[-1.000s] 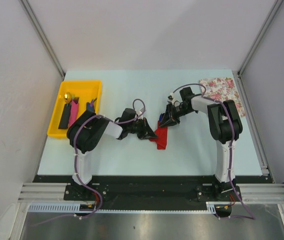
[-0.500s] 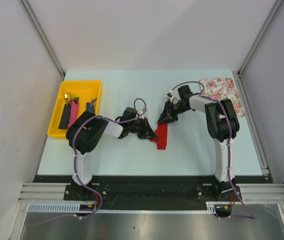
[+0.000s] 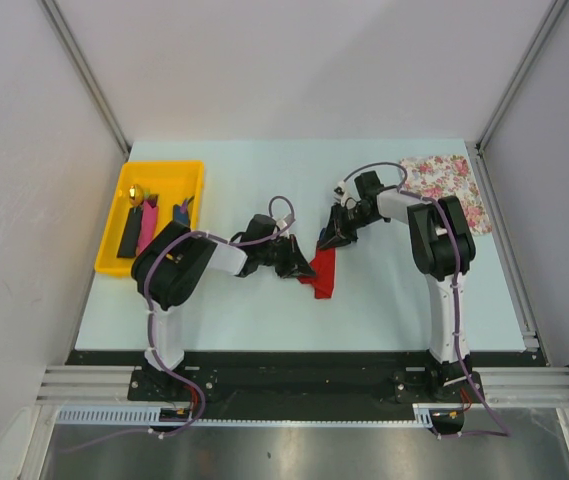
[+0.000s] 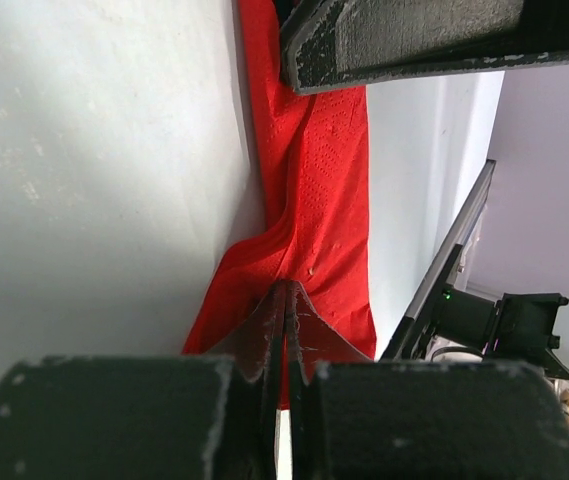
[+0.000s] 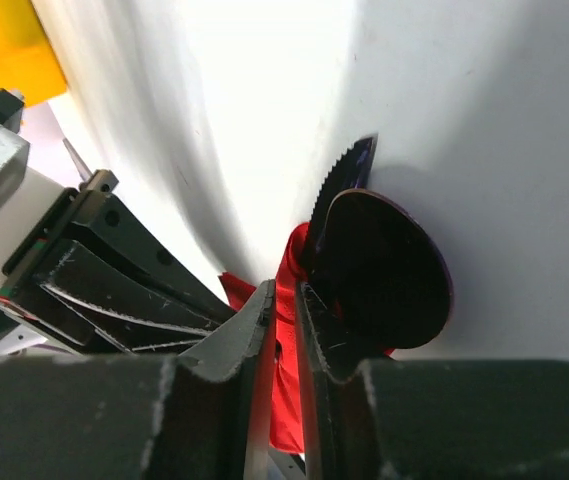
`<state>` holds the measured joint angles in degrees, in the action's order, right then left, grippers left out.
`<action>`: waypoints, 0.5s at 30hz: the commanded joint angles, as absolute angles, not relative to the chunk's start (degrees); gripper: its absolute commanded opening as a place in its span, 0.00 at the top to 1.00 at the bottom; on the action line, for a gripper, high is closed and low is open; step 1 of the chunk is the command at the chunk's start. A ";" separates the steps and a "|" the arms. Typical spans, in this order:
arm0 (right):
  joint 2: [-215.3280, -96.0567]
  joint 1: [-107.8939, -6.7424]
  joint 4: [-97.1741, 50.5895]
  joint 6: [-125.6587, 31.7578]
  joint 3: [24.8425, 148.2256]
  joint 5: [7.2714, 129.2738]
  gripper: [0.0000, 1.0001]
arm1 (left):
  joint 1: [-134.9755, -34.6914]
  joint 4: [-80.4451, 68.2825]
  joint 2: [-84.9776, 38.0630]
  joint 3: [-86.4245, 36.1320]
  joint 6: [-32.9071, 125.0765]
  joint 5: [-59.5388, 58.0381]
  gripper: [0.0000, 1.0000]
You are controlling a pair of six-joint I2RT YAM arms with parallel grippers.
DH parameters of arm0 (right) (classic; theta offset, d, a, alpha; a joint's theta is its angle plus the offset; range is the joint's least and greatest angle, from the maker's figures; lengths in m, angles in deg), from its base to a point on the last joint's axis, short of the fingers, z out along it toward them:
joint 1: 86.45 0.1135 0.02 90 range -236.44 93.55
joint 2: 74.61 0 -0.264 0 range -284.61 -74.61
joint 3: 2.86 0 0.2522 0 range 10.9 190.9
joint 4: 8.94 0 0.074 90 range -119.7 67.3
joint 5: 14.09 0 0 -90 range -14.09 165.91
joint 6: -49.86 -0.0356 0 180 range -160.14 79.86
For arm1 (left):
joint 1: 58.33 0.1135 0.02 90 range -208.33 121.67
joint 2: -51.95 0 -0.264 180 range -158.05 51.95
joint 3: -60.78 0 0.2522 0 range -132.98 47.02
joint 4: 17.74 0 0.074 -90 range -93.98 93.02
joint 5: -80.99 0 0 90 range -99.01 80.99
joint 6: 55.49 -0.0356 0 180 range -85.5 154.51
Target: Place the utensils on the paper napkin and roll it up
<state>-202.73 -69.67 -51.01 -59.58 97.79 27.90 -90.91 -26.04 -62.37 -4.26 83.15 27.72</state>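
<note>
The red paper napkin lies mid-table, folded into a narrow strip. My left gripper is shut on its left edge; in the left wrist view the closed tips pinch a raised fold of the napkin. My right gripper is shut on the napkin's far end. A dark purple spoon bowl and a serrated knife tip stick out of the napkin beside my right fingers. More utensils, one with a pink handle, one black and one dark blue, lie in the yellow tray.
The yellow tray stands at the table's left. A white pink-flowered sheet lies at the back right. The right gripper's fingers show at the top of the left wrist view, close to the left gripper.
The right arm's elbow has swung slightly left and back, and its gripper has shifted a little. The left gripper and the napkin have hardly moved.
</note>
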 commanded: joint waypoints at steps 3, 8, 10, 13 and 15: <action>-204.95 -70.45 -56.09 -52.01 99.85 33.55 0.84 | -91.47 -18.66 -61.52 -2.29 79.33 21.22 0.98; -205.83 -71.50 -56.97 -50.07 100.11 34.61 0.86 | -91.38 -18.74 -59.06 -1.05 79.24 20.96 0.97; -206.10 -71.68 -56.98 -49.63 100.20 34.52 0.86 | -91.47 -18.13 -58.27 -0.97 78.72 20.61 0.98; -206.18 -71.68 -56.97 -49.36 100.37 34.17 0.86 | -91.73 -16.90 -57.74 -0.88 78.01 19.73 0.99; -206.18 -71.77 -56.89 -49.45 100.55 33.73 0.86 | -92.17 -15.23 -58.00 -1.40 77.05 19.20 0.99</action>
<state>-203.51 -71.03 -55.49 -52.93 99.65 28.04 -91.41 -22.68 -58.88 -2.47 81.36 23.85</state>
